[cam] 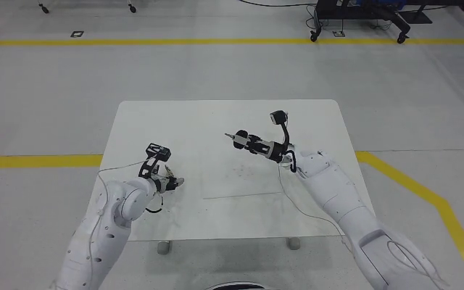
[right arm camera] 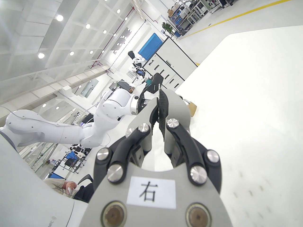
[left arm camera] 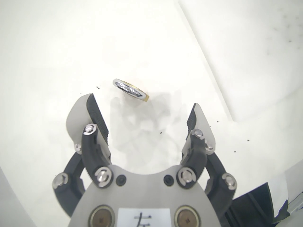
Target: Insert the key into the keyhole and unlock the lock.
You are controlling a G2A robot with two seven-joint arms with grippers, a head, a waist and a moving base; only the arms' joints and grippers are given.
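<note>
The lock (left arm camera: 130,91) sits on the white table (cam: 217,119), at its near left, just ahead of my left gripper (left arm camera: 143,103), whose fingers are spread wide and hold nothing. My right gripper (cam: 233,137) hangs above the table's middle, pinched tight on the key (cam: 228,135). Its thin tip points left, well apart from the lock.

The left arm (cam: 109,217) and right arm (cam: 341,196) are glossy white, trailing thin cables. The left pincer (left arm camera: 143,103) and right pincer (right arm camera: 161,100) have silver plates, black ribbed pads, bright screws and white labels.
</note>
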